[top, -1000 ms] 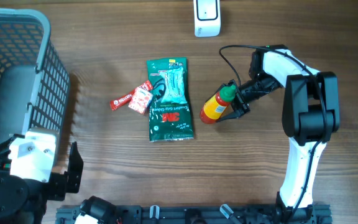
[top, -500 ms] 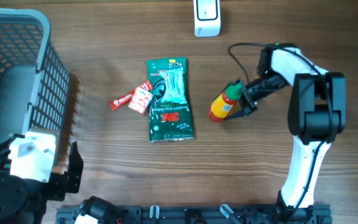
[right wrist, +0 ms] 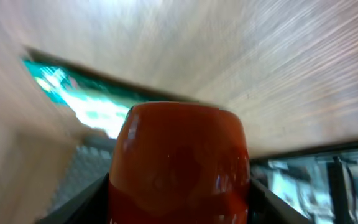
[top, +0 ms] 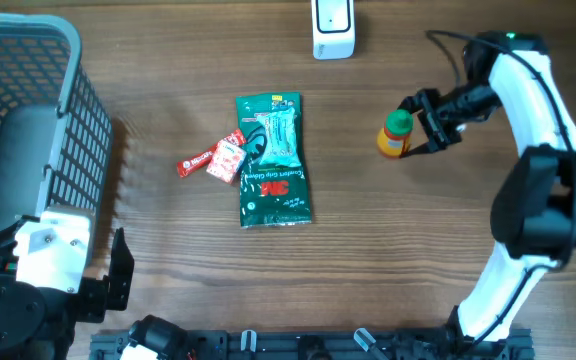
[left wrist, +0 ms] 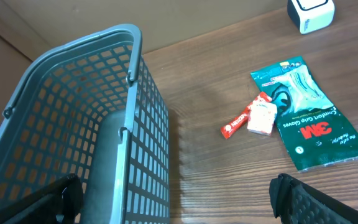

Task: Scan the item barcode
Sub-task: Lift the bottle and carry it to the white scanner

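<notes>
A small sauce bottle (top: 396,136) with a red-orange body and green cap hangs above the table at the right, cap toward the overhead camera. My right gripper (top: 420,126) is shut on it from the right side. In the right wrist view the bottle's red body (right wrist: 179,162) fills the space between the fingers, and the background is blurred. A white scanner (top: 333,28) stands at the far edge, left of the bottle and apart from it. My left gripper (left wrist: 176,200) is open at the near left beside the basket, with nothing between its fingers.
A grey mesh basket (top: 28,130) fills the left side. A green 3M glove pack (top: 273,160) lies flat mid-table, with small red and white sachets (top: 218,158) just to its left. Bare wood lies between the pack and the bottle.
My right gripper has lifted the bottle off the table and carried it right and slightly farther back, turning it so its cap points up. The left arm has not moved.
</notes>
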Tool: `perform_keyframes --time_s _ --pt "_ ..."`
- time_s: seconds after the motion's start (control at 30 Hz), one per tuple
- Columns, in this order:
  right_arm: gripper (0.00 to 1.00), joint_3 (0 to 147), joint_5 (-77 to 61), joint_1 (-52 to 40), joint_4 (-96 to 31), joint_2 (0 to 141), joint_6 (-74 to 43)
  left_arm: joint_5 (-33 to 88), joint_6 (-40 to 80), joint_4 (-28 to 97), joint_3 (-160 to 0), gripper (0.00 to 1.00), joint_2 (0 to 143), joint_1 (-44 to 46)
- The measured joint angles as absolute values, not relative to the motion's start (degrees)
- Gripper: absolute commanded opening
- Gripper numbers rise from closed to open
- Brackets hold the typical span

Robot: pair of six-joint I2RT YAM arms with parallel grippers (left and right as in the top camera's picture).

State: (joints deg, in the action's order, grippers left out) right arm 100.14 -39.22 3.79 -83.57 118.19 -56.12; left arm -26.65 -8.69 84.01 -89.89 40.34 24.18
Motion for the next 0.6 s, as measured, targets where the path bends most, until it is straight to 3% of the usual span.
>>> perform_keyframes --time_s 0.23,0.6 --pt "0.37 100.33 -26.41 2.57 -75.26 111.77 -73.12 -26.68 -8.69 84.01 -89.89 1.00 40.34 24.18" --pt "0.38 100.33 -7.25 -7.07 -57.60 111.59 -84.75 -26.68 -8.69 84.01 -89.89 1.00 40.34 24.18"
